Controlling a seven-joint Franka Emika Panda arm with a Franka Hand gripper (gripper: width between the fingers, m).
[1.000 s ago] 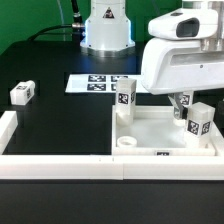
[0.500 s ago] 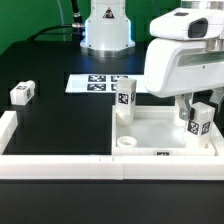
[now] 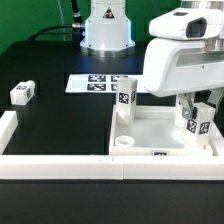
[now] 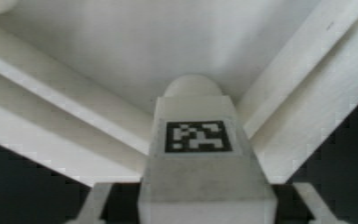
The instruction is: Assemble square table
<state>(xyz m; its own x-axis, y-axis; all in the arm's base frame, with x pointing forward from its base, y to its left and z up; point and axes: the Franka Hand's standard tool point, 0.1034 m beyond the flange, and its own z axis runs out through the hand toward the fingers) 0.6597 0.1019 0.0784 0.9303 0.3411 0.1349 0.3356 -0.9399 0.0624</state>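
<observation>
Fingers have drawn in since the earlier frame and the arm has barely moved; the end effector now sits clamped on the upright leg at the tabletop's near corner on the exterior view's right. No brand or readable writing anywhere, only black-and-white square tags: on two faces of the held leg, on the tabletop's front edge, on the second leg standing in the tabletop's corner on the exterior view's left, on the loose leg lying well apart on the black counter, several on the marker board. Wrist view shows only the held leg's tag face close up, with the tabletop's ribbed white surface behind; exterior view alone shows the other legs, the border wall and the arm base. Arm hangs vertical over the tabletop, wrist pointing down.
</observation>
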